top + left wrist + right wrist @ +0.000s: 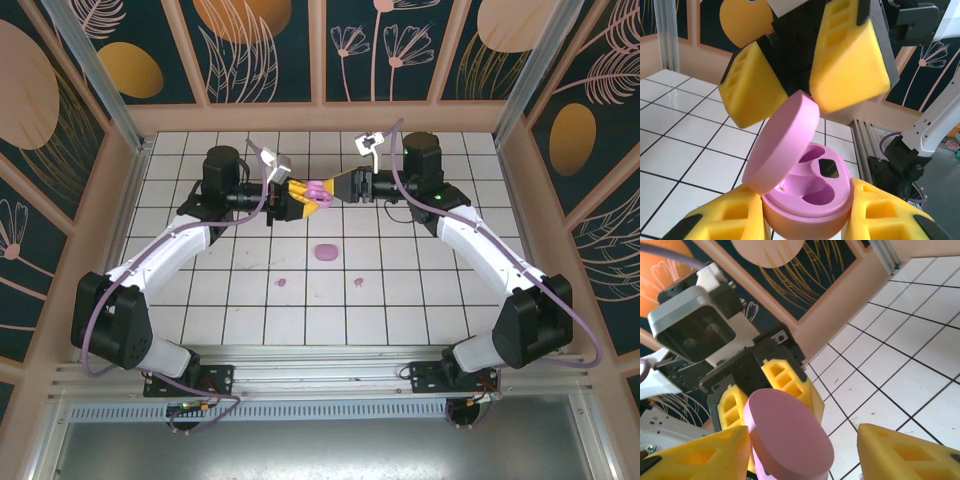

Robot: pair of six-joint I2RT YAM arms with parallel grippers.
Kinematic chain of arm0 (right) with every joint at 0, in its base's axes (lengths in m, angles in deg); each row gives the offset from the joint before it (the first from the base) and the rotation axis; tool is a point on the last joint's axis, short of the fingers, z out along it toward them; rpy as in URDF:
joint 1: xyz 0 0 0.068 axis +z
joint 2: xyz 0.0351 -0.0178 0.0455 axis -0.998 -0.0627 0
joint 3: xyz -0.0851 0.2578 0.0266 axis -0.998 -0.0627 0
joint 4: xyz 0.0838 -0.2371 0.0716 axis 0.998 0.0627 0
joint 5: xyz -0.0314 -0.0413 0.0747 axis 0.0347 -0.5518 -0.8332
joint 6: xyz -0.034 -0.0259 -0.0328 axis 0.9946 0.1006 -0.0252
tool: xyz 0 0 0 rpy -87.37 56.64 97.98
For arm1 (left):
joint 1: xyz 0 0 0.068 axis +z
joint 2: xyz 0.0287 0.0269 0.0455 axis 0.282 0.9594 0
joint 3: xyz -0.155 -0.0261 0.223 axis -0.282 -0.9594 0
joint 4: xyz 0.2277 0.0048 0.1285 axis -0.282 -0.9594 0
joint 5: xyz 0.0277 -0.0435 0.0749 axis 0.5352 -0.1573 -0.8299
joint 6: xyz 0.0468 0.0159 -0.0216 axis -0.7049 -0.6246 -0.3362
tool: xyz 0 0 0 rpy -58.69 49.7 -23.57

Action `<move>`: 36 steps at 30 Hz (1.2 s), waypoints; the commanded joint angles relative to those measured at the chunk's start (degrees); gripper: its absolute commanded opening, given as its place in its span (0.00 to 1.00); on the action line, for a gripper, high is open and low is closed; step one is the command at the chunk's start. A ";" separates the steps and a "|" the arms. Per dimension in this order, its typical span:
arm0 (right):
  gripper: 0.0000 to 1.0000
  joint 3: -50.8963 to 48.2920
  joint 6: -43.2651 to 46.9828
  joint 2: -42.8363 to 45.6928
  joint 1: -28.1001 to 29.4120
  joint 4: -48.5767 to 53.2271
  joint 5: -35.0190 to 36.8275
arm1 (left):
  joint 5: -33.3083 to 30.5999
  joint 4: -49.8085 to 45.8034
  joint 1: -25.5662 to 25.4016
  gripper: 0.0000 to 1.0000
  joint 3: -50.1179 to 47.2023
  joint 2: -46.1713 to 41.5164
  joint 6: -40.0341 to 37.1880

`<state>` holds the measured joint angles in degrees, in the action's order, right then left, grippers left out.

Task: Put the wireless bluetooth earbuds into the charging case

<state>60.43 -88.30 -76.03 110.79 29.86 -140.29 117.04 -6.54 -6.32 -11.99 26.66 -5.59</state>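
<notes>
My left gripper [300, 198] is shut on the base of a lilac charging case [318, 190], held above the table's back middle. In the left wrist view the case [815, 195] sits between the yellow pads [725, 220]. Its lid [785, 140] is tilted open over two empty sockets. My right gripper [338, 190] faces it from the right, open. Its fingers [850, 55] straddle the lid's top edge. In the right wrist view the lid [790, 435] lies against one finger [695, 455] and stands clear of the other. Two tiny lilac earbuds [281, 283] [358, 282] lie on the tiles nearer the front.
A second lilac case [325, 252] lies shut on the tiles below the grippers. Wooden walls [320, 116] ring the white tiled floor [200, 300]. An aluminium rail [320, 370] runs along the near edge by the arm bases.
</notes>
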 commanded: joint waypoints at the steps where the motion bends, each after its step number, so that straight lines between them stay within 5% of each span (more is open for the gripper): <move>1: 0.59 0.94 -0.93 -0.62 -0.98 0.42 4.01 | 0.61 4.55 -0.59 0.05 -1.50 -2.89 -0.87; 26: 0.61 1.11 -3.23 0.57 -2.78 3.91 12.18 | -6.52 18.19 -0.51 0.01 -12.04 -4.15 4.53; 36: 0.71 -4.94 12.27 6.13 1.16 7.11 6.80 | -4.17 18.51 -0.48 0.00 -10.26 -2.38 7.09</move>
<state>57.70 -82.18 -73.32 110.98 35.81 -131.20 110.99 9.78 -6.56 -23.71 23.45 -0.25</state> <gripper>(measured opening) 0.709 0.259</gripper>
